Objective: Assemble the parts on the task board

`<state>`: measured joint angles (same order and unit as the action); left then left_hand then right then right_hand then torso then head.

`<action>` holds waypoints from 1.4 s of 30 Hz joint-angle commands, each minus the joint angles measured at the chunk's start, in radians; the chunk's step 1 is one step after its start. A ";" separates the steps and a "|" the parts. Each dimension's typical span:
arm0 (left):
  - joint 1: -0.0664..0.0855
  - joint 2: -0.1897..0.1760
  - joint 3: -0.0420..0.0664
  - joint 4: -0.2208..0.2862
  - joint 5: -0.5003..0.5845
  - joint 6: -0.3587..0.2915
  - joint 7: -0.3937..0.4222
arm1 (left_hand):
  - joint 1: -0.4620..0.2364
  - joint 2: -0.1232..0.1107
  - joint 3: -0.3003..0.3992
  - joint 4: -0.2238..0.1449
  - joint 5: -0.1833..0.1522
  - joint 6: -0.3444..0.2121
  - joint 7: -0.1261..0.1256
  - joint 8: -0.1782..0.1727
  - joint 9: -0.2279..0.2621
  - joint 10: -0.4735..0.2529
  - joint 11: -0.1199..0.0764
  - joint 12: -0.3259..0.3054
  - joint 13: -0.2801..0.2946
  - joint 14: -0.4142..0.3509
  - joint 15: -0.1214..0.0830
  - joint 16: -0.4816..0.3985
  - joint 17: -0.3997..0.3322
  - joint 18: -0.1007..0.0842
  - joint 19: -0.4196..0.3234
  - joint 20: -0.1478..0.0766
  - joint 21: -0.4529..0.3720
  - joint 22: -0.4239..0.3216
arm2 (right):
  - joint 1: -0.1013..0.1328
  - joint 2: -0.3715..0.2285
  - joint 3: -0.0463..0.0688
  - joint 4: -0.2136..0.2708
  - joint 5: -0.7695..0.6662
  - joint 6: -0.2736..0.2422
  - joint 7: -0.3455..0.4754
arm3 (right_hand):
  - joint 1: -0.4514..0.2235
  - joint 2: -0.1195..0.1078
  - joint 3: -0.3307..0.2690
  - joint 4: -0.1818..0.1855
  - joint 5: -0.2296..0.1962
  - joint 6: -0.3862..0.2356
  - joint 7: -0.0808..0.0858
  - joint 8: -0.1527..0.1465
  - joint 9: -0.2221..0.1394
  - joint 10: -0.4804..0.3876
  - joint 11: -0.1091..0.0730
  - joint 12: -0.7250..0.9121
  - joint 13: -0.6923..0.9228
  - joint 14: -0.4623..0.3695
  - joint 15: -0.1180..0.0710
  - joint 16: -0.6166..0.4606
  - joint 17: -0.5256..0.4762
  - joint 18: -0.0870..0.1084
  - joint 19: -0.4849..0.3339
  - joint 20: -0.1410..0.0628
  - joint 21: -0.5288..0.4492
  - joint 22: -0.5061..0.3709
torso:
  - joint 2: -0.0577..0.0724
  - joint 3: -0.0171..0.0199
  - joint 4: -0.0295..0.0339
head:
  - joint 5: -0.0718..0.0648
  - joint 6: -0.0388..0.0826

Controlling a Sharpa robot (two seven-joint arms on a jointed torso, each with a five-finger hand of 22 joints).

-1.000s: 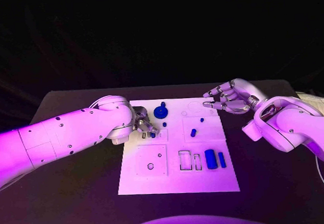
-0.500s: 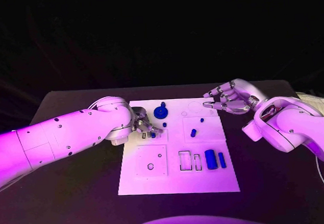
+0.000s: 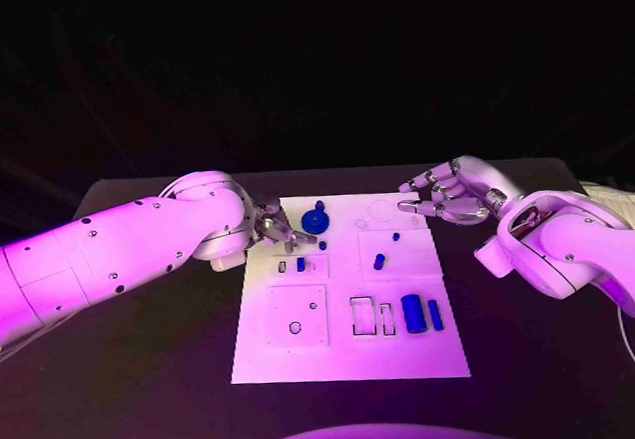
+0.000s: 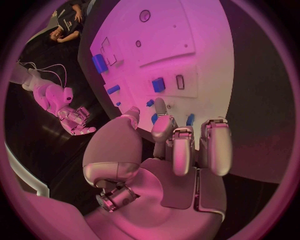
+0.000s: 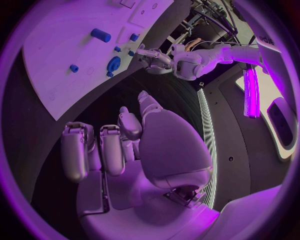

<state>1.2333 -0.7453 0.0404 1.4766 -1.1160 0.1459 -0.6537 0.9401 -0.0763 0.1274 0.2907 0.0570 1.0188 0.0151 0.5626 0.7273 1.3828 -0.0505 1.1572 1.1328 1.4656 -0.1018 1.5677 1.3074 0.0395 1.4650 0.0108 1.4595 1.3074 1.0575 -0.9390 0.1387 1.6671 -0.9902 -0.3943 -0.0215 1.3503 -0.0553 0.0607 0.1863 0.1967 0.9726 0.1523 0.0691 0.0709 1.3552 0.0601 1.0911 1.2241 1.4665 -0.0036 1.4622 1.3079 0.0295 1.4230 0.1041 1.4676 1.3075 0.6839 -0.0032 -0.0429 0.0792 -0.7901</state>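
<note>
Fingers (image 3: 292,234) of left hand (image 3: 278,228) curled near task board (image 3: 276,357) far-left edge, holding nothing.

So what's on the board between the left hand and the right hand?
In the head view, between the left hand and the right hand sits the round blue part, then bare task board.

Overhead head camera, two wrist fisheyes

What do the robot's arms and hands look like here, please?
Both arms are smooth, rounded white shells dotted with small dark screw holes. The left robot hand and right robot hand are silver metal with segmented fingers. A thin pale cable runs beside the right arm.
</note>
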 commanded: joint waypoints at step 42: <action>0.087 0.194 -0.024 -0.401 -0.044 0.273 0.008 | 0.150 0.054 -0.120 -0.001 0.019 -0.047 0.034 -0.058 -0.078 -0.086 0.031 -0.086 -0.109 0.105 0.025 0.003 0.263 0.006 0.017 0.024 -0.046 0.117 | -0.007 0.020 -0.003 -0.020 0.002 0.027 0.010 | 0.010 0.010 -0.007 0.000 -0.002 0.007 -0.003 -0.002 -0.001 -0.007 0.001 -0.002 -0.001 0.064 -0.007 -0.004 0.088 0.020 -0.007 -0.002 -0.007 0.069 | 0.000 0.0012 0.0014 | 0.012 0.004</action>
<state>1.3203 -0.5542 0.0165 1.0765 -1.1554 0.3813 -0.6522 1.0788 -0.0238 0.0137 0.2895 0.0718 0.9629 0.0496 0.5014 0.6503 1.2887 -0.0185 1.0688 1.0232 1.4637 -0.0782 1.5677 1.3078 0.0396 1.4650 0.0324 1.4122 1.3074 1.0517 -0.9204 0.1357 1.6470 -0.9869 -0.3860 -0.0198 1.3542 -0.0514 0.0608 0.1863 0.1969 0.9727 0.1523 0.0691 0.0709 1.3553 0.0602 1.0911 1.2233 1.4665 -0.0036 1.4622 1.3075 0.0295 1.4231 0.1041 1.4640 1.3079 0.6843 -0.0022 -0.0419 0.0904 -0.7860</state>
